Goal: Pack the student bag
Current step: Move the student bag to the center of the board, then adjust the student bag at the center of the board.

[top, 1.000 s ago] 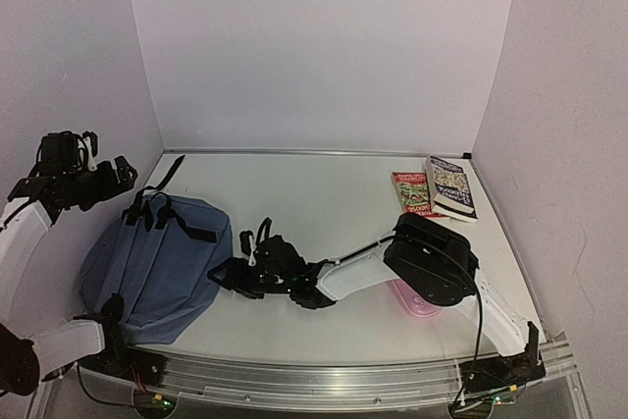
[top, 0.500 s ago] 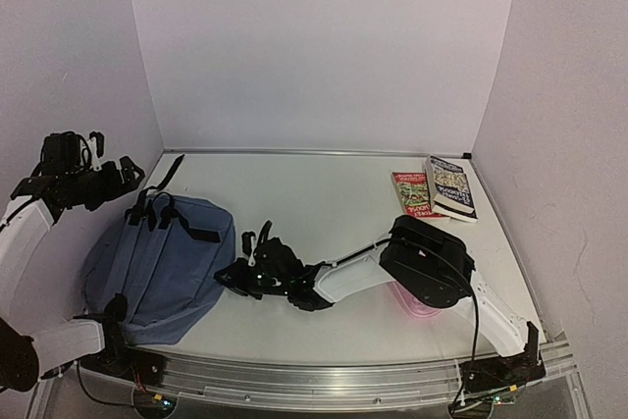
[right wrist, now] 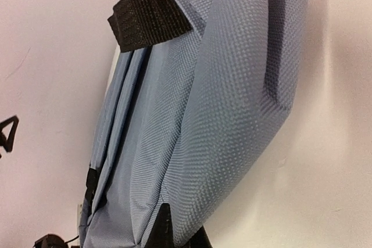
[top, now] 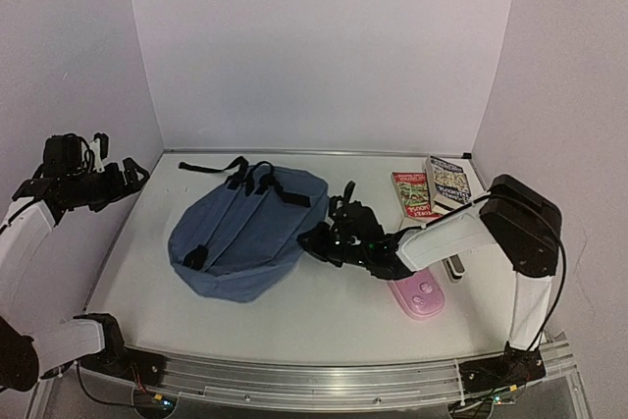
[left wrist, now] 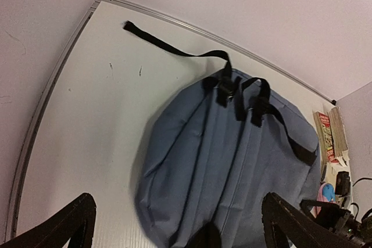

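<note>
pinching fabric of the student bag [top: 245, 237], right gripper [top: 308, 239] clamped; left gripper [top: 132, 173] wide apart, empty

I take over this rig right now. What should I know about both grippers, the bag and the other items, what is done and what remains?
Left gripper: open, empty, raised at the left side of the table.
Right gripper: shut on the right edge of the soft slate-blue fabric backpack.
Backpack: flat mid-table, black straps up; its opening does not show.
Outside it, on the right: red paperback book, black-and-white paperback book beside it, flat pink pencil case nearer the arms.
Done: nothing visibly packed. Left: open the backpack, put these three items in.
</note>
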{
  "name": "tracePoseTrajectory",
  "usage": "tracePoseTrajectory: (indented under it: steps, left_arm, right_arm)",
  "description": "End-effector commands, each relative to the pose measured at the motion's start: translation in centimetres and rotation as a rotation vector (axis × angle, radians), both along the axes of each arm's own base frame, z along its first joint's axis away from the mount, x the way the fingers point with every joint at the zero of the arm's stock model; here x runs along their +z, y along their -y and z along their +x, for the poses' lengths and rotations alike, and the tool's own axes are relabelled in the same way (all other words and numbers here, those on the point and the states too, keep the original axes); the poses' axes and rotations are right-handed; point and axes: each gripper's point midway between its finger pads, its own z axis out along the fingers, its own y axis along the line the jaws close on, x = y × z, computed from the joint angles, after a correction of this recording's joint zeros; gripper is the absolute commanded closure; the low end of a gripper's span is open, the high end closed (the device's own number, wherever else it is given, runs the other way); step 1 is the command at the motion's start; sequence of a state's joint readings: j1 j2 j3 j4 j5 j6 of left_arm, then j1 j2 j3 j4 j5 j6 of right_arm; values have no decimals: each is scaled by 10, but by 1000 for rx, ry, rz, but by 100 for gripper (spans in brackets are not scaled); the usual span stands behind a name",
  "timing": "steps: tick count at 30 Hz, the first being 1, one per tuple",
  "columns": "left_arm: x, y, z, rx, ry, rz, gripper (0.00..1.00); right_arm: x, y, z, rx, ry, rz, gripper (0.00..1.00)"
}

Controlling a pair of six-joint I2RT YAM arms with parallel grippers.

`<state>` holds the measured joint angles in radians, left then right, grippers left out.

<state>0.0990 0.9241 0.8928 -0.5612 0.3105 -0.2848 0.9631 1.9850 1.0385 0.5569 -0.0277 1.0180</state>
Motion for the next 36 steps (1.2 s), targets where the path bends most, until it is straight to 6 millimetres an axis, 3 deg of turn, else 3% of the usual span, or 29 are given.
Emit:
tracePoseTrajectory:
  steps: [1,3,6,7,9,13,18,22,25,31,36]
  left_arm:
    - [7,2,6,-17,38,10,0]
    - [6,2,6,-19,33,6,0]
    - [6,6,7,-38,30,-8,0]
    - [6,7,6,-46,32,-13,0]
    - [8,10,6,-60,36,-24,0]
    - [10,23,5,-128,47,-64,0]
    - [13,47,3,-262,47,-152,0]
    - [9,51,4,-286,29,-177,0]
    - [3,47,7,-262,12,-165,0]
    - [-7,43,11,-237,-26,-155,0]
    - [-12,43,12,-235,-50,-154,0]
  right_arm:
    - [24,59,29,-179,99,-125,100]
    - [28,70,32,-195,117,-169,94]
    - [37,79,35,-201,144,-258,45]
    - [41,82,35,-197,157,-285,37]
    - [54,85,34,-175,203,-319,28]
    - [108,81,21,-85,369,-352,13]
    - [148,42,-13,89,570,-521,2]
    - [135,7,-28,203,618,-648,2]
    - [112,-20,-33,265,630,-719,2]
    - [72,-60,-29,329,637,-805,2]
    - [41,-78,-18,351,624,-888,2]
